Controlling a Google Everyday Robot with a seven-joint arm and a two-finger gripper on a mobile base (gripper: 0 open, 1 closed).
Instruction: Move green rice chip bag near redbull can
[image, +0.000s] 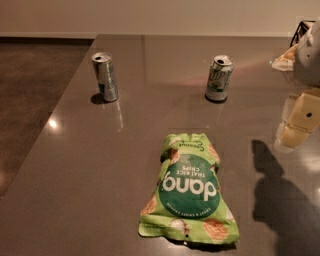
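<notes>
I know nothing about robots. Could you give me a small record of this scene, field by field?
surface: dark grey table
green rice chip bag: lying flat, front middle, its print upside down to the camera
redbull can: upright, far left
soda can: upright, far, right of middle
gripper: at the right edge, above the table, apart from the bag
task state: bag not yet near the redbull can

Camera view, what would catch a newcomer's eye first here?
The bright green chip bag lying flat at the front middle of the dark table stands out most. Behind it two cans stand apart: a slim silver can at the back left and a wider white-and-green can at the back right. The pale gripper hangs above the table at the view's right edge.
</notes>
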